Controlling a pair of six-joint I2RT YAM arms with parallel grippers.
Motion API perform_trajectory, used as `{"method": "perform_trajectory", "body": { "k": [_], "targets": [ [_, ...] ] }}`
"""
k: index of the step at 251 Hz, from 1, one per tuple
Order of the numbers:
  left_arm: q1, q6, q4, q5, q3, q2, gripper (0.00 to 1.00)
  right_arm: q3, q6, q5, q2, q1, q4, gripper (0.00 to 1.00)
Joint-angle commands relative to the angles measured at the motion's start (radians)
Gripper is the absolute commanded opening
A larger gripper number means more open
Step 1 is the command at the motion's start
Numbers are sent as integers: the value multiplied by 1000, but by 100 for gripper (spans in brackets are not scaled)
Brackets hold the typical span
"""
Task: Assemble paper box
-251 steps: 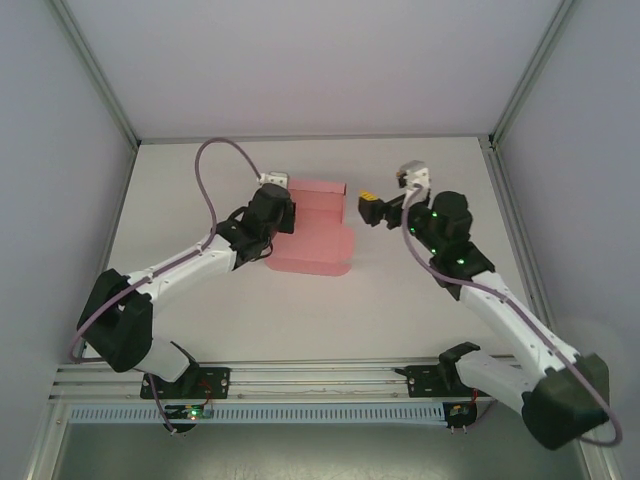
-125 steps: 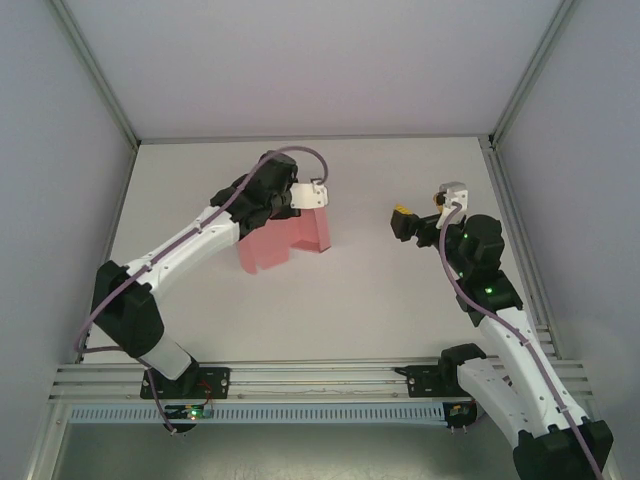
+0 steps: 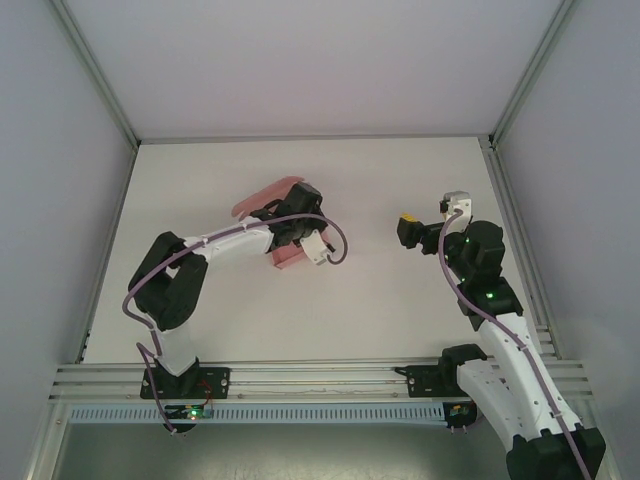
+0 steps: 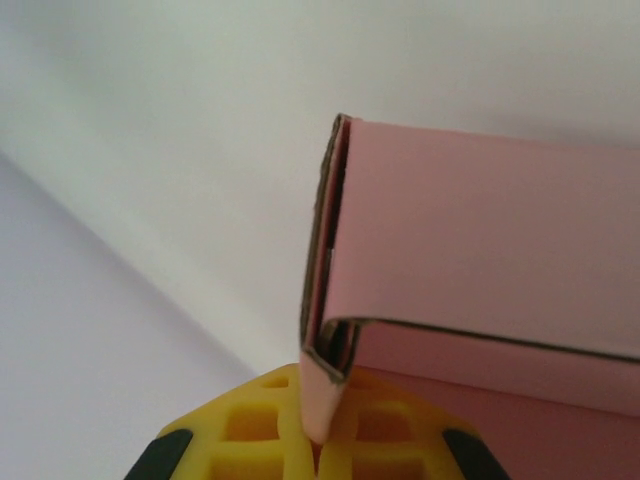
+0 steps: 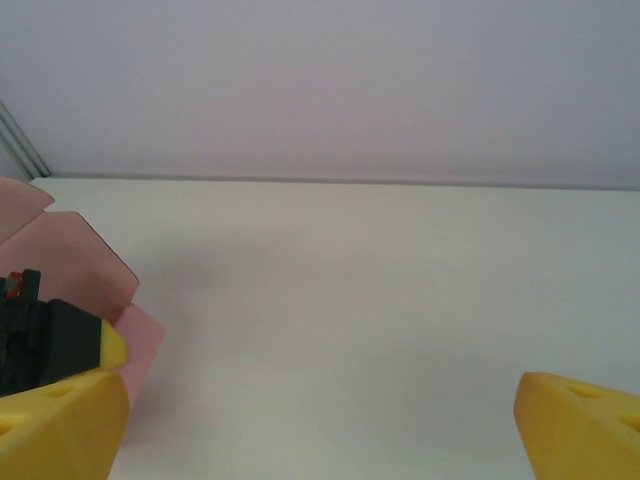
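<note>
At the left end effector [image 4: 320, 450], the yellow fingers [image 4: 250, 432] are pinched tight on a folded corner of the paper box [image 4: 480, 250]. From the wrist camera, one creased edge of the pink card stands straight up from the fingertips, and the long panel runs off to the right. From above, the card shows on the far-left and near sides of the wrist, its long axis running roughly far to near over the middle of the bench [image 3: 400, 310]; whether it touches the surface cannot be told. Behind it the left arm is folded sharply, elbow drawn back to the near left, forearm reaching right. The right end effector [image 3: 408, 228] is spread wide and empty, facing left toward the box and well apart from it, its arm stretched forward along the right side.
</note>
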Motion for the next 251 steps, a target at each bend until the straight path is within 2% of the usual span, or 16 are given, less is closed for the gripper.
{"method": "perform_trajectory", "body": {
  "k": [1,18,31,69,86,107,123,128,131,133,137,172,189,204,224,251],
  "targets": [
    [-78,588,-297,121,111,-3,5,-10,-2,-41,15,-19,19,98],
    [-105,589,-471,140,173,16,16,-18,6,-54,25,-19,28,98],
    [-117,588,-543,150,206,33,23,-25,8,-60,28,-22,38,98],
    [-130,587,-523,158,224,63,27,-43,22,-65,33,-33,61,98],
    [-137,585,-543,161,239,69,34,-45,22,-68,34,-37,59,98],
    [-143,583,-511,174,235,65,38,-46,23,-70,31,-44,60,98],
    [-145,562,-459,201,223,56,56,-45,23,-71,27,-50,61,98],
    [-146,538,-440,216,221,51,71,-43,24,-71,26,-51,60,98],
    [-146,519,-428,227,219,48,87,-43,23,-73,26,-51,58,98],
    [-147,504,-420,235,218,46,97,-43,23,-74,26,-52,57,98],
    [-149,471,-405,253,218,39,100,-42,22,-75,26,-53,56,98],
    [-166,142,-355,383,200,-61,100,-31,7,-79,31,-58,37,98],
    [-172,-95,-273,416,158,-131,100,-29,-24,-110,44,-58,46,98],
    [-179,-364,-166,408,121,-190,100,-25,-53,-149,67,-58,55,98],
    [-178,-746,-41,312,96,-258,100,-5,-94,-171,113,-57,63,98],
    [-164,-1192,-4,42,118,-311,100,36,-169,-234,193,-57,65,98]
  ]
}}
